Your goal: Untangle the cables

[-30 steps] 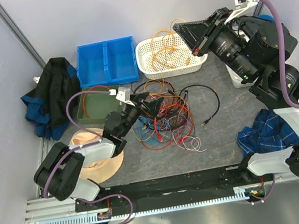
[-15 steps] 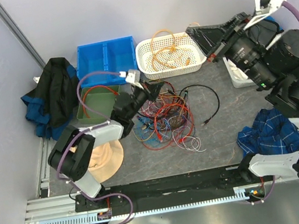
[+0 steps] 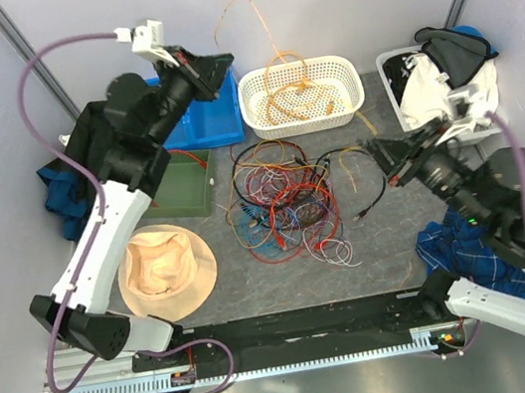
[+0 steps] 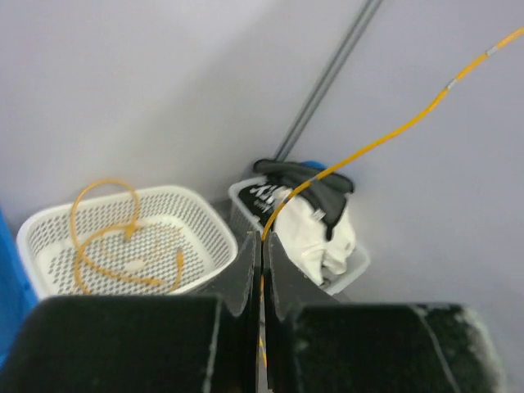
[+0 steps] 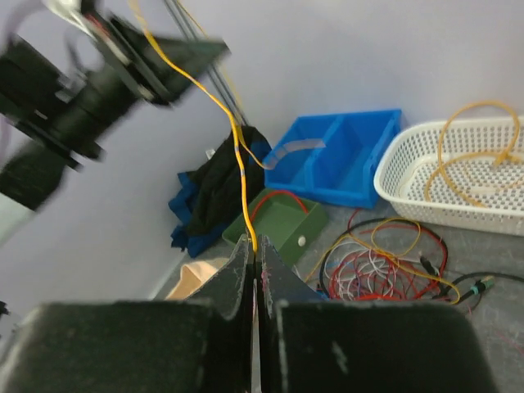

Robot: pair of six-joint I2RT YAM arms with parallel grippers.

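Observation:
The cables lie as a tangle (image 3: pixel 284 203) of red, black, white and blue wires mid-table, also seen in the right wrist view (image 5: pixel 385 266). One orange-yellow cable (image 5: pixel 237 139) runs slack between both grippers. My left gripper (image 3: pixel 220 62) is raised high over the blue bin and shut on this cable (image 4: pixel 263 237); the cable arcs up past it (image 3: pixel 258 21). My right gripper (image 3: pixel 373 151) sits high at the tangle's right side, shut on the same cable (image 5: pixel 255 246).
A white basket (image 3: pixel 352 101) at the back holds several orange cable loops. Blue bin (image 3: pixel 181 129) and green tray (image 3: pixel 175 186) sit back left, a tan hat (image 3: pixel 166 270) front left, dark clothes (image 3: pixel 84 156) far left, a white bin of clothes (image 3: pixel 439 76) back right, plaid cloth (image 3: pixel 461 239) front right.
My left gripper shut on the yellow cable and rose from the tangle to high at the back left. My right arm swung down from the back right to the tangle's right side.

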